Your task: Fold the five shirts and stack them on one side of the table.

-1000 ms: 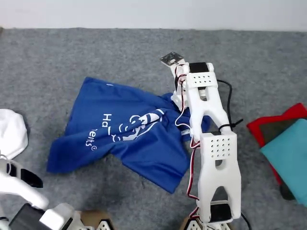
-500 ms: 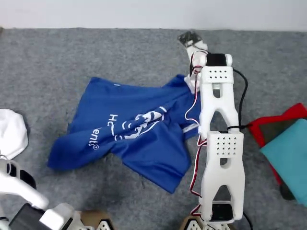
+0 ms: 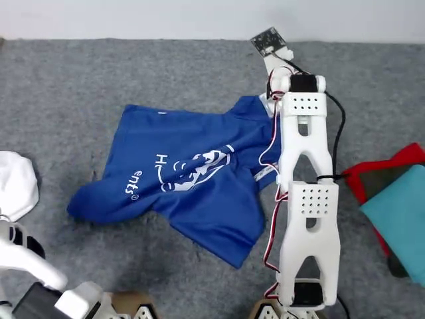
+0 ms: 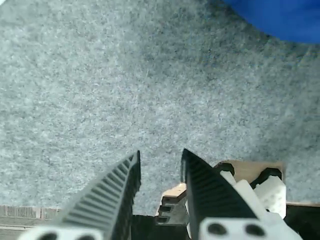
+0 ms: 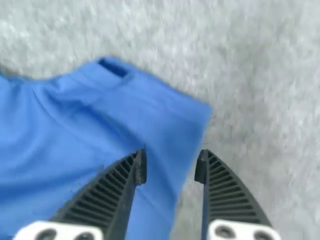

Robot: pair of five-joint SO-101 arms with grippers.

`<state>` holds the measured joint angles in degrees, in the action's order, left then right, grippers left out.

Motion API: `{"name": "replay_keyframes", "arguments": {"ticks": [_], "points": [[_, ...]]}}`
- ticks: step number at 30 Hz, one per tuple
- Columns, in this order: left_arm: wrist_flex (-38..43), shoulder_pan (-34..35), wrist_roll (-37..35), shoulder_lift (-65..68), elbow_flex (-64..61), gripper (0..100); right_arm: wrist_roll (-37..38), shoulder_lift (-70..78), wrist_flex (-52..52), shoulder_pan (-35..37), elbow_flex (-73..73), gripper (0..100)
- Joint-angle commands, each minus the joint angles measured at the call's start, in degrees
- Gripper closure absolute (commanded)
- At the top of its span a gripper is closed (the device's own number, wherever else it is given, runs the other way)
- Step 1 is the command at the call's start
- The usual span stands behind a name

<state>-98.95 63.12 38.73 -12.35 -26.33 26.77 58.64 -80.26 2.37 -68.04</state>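
With right pincer (image 5: 170,167) spread over the far-right corner of the blue shirt (image 3: 189,179) — pinch hem only, draw it flat on the tabletop (image 3: 80,73); leave left pincer (image 4: 160,165) spread, parked.

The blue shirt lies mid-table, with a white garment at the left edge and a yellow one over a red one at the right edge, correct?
Not yellow: the high view shows a teal garment over the red garment. The blue shirt and white garment are as you say.

Robot lab: grey felt-covered table (image 3: 99,66)
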Motion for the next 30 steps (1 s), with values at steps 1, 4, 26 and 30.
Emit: {"name": "replay_keyframes", "arguments": {"ticks": [1,4,26,30], "points": [[-1.67,0.00,-0.09,-2.37,0.22,87,0.09,-3.65,-13.58,0.31,-6.51,82.2],[-1.67,0.00,-0.09,-2.37,0.22,87,0.00,-4.18,-23.43,1.98,-10.02,82.5],[-1.76,-1.49,0.18,-2.37,-4.00,88,-1.76,-59.56,-15.52,14.55,80.35,82.7],[-1.76,-1.05,0.18,-2.37,-6.29,88,-1.85,-61.93,-6.90,18.42,87.12,82.6]]}}
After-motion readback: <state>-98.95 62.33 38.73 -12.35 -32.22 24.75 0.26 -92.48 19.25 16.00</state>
